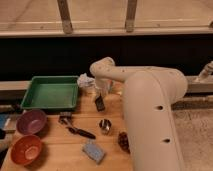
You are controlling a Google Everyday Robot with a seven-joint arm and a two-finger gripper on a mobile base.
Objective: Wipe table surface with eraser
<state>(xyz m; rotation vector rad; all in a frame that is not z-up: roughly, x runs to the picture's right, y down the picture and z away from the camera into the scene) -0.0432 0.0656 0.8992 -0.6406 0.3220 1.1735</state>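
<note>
The light-brown wooden table surface [57,152] fills the lower left. My white arm comes in from the lower right and bends down over the back middle of the table. My gripper [101,99] points down just right of the green tray and is shut on the eraser [100,104], a small dark block. The eraser is slightly tilted, behind the small metal cup [105,125]. I cannot tell whether it touches the wood.
A green tray [50,93] stands at the back left with a white crumpled thing [86,80] beside it. A purple bowl [31,122] and an orange bowl [24,149] sit at the left. A black-handled brush [77,130], a blue-grey pad [93,150] and a dark cluster [122,140] lie in front.
</note>
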